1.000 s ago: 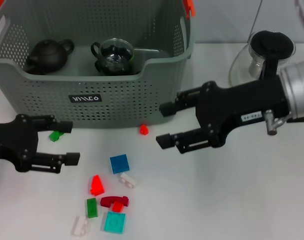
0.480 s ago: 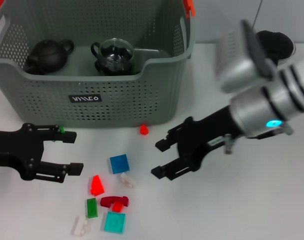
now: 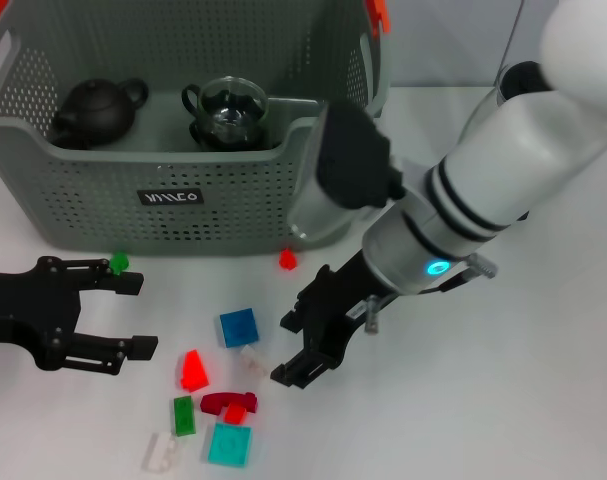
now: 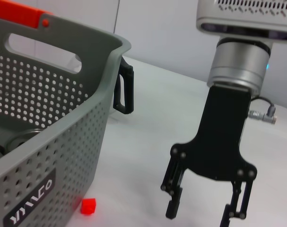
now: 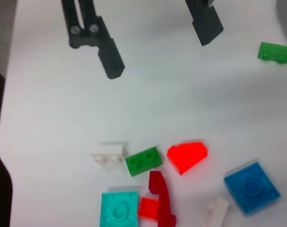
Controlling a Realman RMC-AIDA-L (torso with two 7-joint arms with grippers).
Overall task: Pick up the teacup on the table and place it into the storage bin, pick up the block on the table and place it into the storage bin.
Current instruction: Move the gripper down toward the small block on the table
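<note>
Head view, read from the robot's left across: the left gripper [image 3: 123,315] hovers low over the table [image 3: 543,400] with its fingers spread and nothing between them, a small green block [image 3: 118,263] lying just beside its upper fingertip; behind it stands the storage bin [image 3: 183,200], already holding a dark teapot [image 3: 95,108] and a glass teacup [image 3: 231,110]; then comes the scatter of blocks on the bare table, a blue block [image 3: 239,327], a white block [image 3: 254,359], a red wedge [image 3: 193,371] and a teal plate [image 3: 229,445] among them; last, the right gripper [image 3: 301,345] reaches down over that scatter, jaws apart and empty, its tips close to the white block. These blocks look like hard, light, smooth plastic, stiff enough to take a firm pinch but small and low, so I judge they could skid or flip; the best hold is across two flat opposite sides, fingers brought right down to the table. Left wrist view adds what the head view hides, the right gripper seen face-on with clear space between its fingers, plus a small red cube [image 4: 88,206] near the bin wall. Right wrist view alone shows the studs on the pieces and the gaps between neighbours, which matters for slipping a finger in
</note>
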